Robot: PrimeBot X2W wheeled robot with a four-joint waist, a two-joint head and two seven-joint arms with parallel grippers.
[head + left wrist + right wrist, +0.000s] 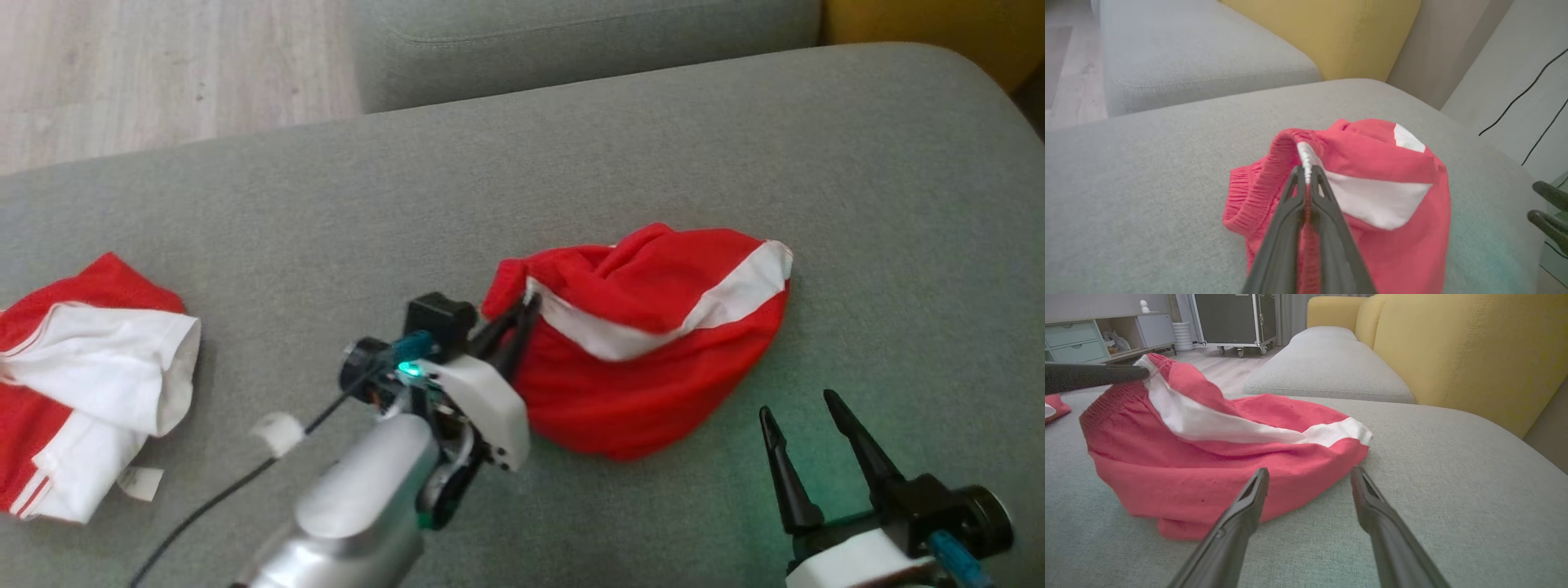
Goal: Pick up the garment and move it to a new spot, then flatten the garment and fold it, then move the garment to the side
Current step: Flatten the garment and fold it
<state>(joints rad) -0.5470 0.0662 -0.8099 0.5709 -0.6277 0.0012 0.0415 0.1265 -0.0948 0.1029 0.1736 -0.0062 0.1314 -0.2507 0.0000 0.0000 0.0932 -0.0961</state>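
Observation:
The garment [653,343] is a crumpled pair of red shorts with a white stripe, lying on the grey sofa cushion [571,155]. My left gripper [522,314] is shut on the garment's ribbed waistband at its left end; in the left wrist view the closed fingers [1308,173] pinch the white-edged band of the garment [1392,204]. My right gripper [804,408] stands open just off the garment's lower right, its spread fingers [1249,498] pointing at the red cloth [1208,457] without touching it.
A second red and white garment [90,384] lies bunched at the cushion's left edge. A neighbouring grey cushion [571,41] and wooden floor [163,73] lie beyond. A yellow sofa back [1474,351] rises to the right. A black cable [229,490] trails from my left arm.

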